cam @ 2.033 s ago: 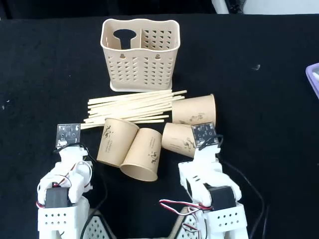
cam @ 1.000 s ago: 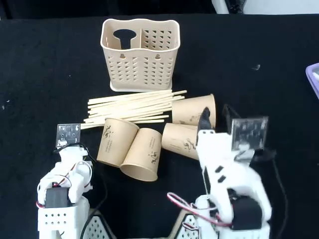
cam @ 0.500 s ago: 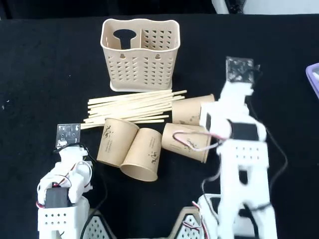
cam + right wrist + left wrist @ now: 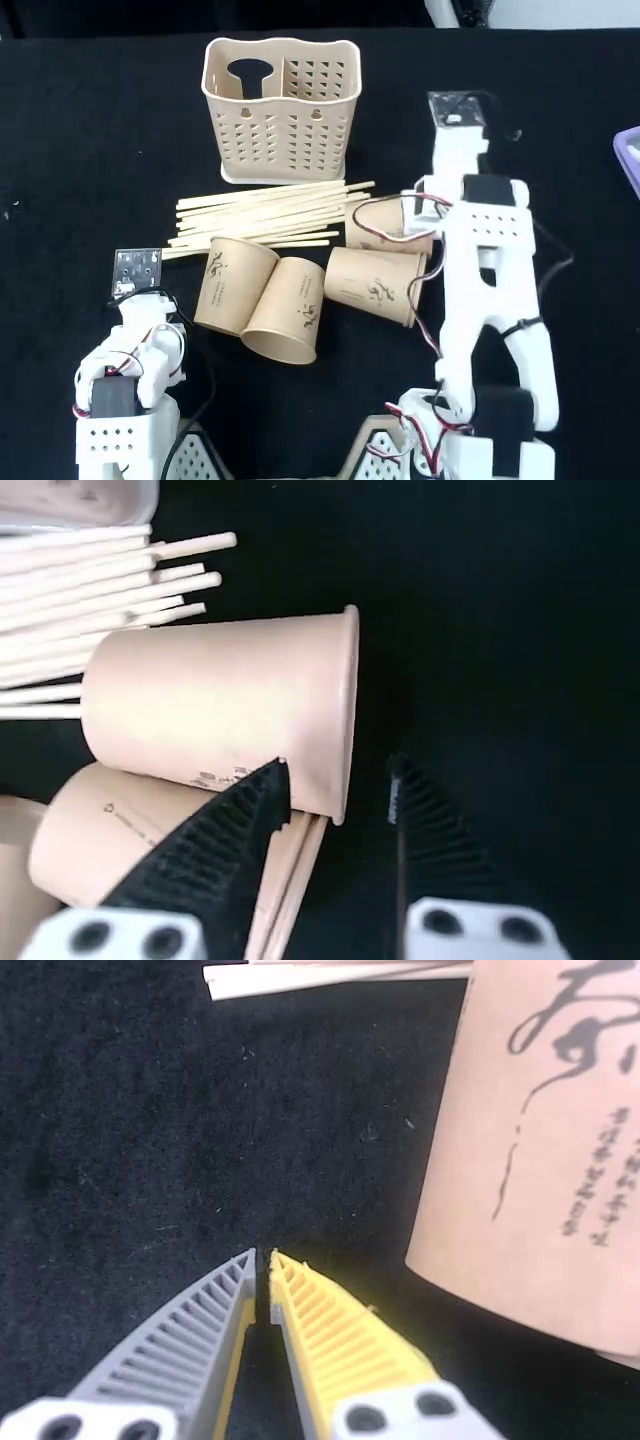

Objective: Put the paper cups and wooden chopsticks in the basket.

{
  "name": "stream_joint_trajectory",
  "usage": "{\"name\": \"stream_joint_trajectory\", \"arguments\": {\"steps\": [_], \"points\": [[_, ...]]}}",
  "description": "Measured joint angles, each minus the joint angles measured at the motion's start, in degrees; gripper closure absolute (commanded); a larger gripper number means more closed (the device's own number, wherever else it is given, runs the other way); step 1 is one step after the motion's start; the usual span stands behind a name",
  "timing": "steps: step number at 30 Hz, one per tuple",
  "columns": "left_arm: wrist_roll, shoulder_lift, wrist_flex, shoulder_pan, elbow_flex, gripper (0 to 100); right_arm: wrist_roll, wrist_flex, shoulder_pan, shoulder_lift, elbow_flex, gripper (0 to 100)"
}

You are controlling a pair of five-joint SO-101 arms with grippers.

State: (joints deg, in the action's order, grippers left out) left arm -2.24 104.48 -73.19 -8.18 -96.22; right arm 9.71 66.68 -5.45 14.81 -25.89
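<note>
The right gripper (image 4: 338,770) has its two black fingers spread apart and holds nothing. The rim of a paper cup (image 4: 220,695) lying on its side shows between them. The left gripper (image 4: 262,1258) has its grey and yellow fingers pressed together on nothing, near a second cup (image 4: 540,1150). Four light brown cups with dark writing lie tipped over on the black table (image 4: 100,150). The pale wooden chopsticks (image 4: 265,215) lie in a pile between them and the cream basket (image 4: 280,140), which is full of small holes.
</note>
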Motion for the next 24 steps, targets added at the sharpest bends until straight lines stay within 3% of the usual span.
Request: {"name": "stream_joint_trajectory", "arguments": {"steps": [6, 24], "points": [[0.0, 0.0, 0.0, 0.0, 0.0, 97, 6.86, 0.26, 0.0, -0.7, 1.32, 77.3], [0.0, 0.0, 0.0, 0.0, 0.0, 97, 5.54, 0.88, 4.75, -4.31, 1.41, 75.6]]}}
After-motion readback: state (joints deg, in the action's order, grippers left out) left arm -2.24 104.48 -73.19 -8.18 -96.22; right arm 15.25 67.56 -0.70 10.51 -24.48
